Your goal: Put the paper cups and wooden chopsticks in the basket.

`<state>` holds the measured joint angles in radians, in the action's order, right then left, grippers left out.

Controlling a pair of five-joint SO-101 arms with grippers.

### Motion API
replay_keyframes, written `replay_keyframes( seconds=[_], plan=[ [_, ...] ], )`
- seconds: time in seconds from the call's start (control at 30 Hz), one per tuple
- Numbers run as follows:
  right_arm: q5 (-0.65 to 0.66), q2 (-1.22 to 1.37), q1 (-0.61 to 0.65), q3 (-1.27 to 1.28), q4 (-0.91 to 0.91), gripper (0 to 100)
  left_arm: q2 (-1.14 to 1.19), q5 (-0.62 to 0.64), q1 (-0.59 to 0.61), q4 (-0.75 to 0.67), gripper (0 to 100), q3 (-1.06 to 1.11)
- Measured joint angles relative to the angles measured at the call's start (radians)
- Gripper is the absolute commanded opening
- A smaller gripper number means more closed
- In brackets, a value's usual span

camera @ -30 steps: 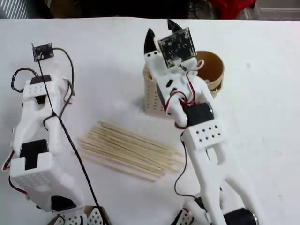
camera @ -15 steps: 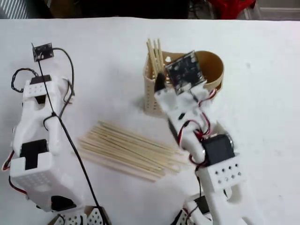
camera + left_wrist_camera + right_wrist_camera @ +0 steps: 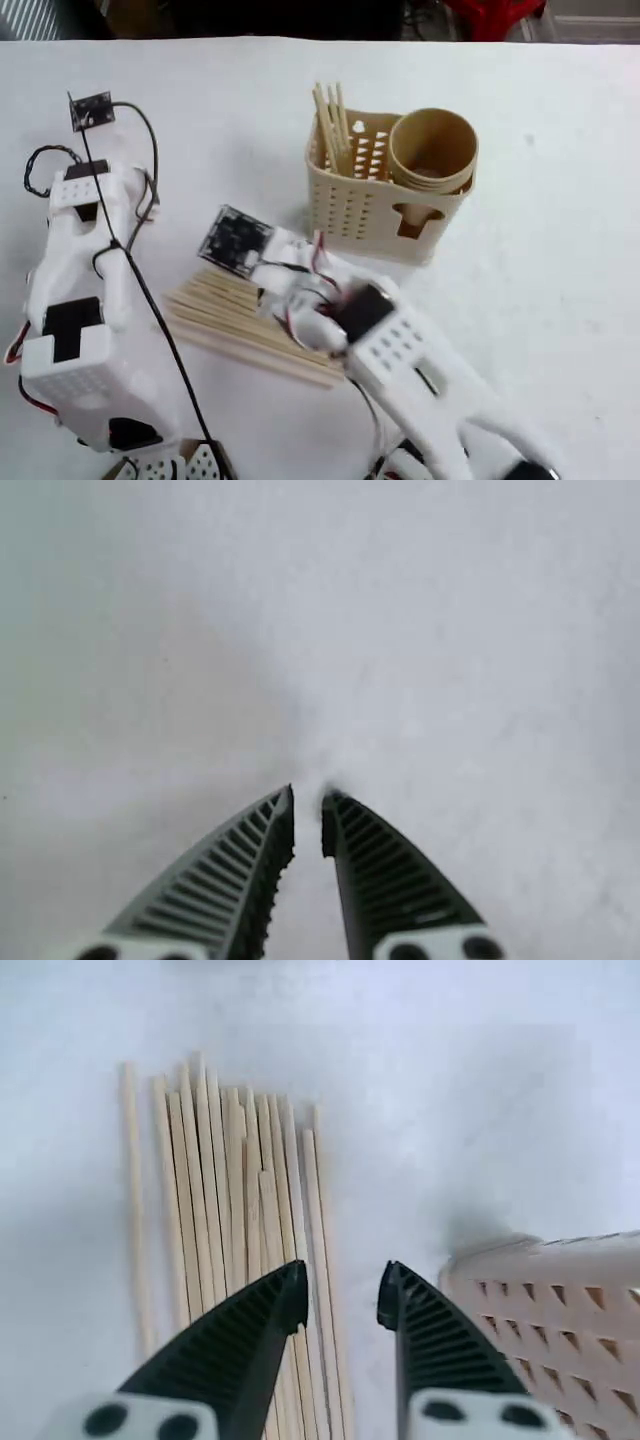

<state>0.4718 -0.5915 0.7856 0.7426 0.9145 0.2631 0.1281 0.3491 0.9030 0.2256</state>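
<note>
Cups (image 3: 433, 150) and some chopsticks (image 3: 331, 125) stand in basket (image 3: 370, 215); a pile (image 3: 210, 310) lies beside.

Paper cups (image 3: 433, 150) in basket (image 3: 362, 208), chopsticks (image 3: 222, 312) on table (image 3: 560, 290)

One perforated basket (image 3: 385, 205) stands at upper centre of the frame. It holds one stack of paper cups (image 3: 433, 150), at least two by the rims, and three upright wooden chopsticks (image 3: 330, 125). At lower centre is one loose pile (image 3: 225, 315), perhaps twenty sticks. There are two robot arms: left arm (image 3: 75, 290) and right arm (image 3: 420, 370).
</note>
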Motion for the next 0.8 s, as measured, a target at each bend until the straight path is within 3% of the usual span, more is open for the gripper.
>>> replay_keyframes(
  seconds=[0.3,0.47,0.8],
  plan=[
    [0.043,0.453,-0.074,-0.008,-0.269,14.8,0.0,0.0,0.0,0.0,7,0.0],
    [0.072,0.572,-0.153,-0.055,-0.301,14.6,0.0,0.0,0.0,0.0,7,0.0],
    [0.153,0.658,-0.157,-0.081,-0.307,14.6,0.0,0.0,0.0,0.0,7,0.0]
  ],
)
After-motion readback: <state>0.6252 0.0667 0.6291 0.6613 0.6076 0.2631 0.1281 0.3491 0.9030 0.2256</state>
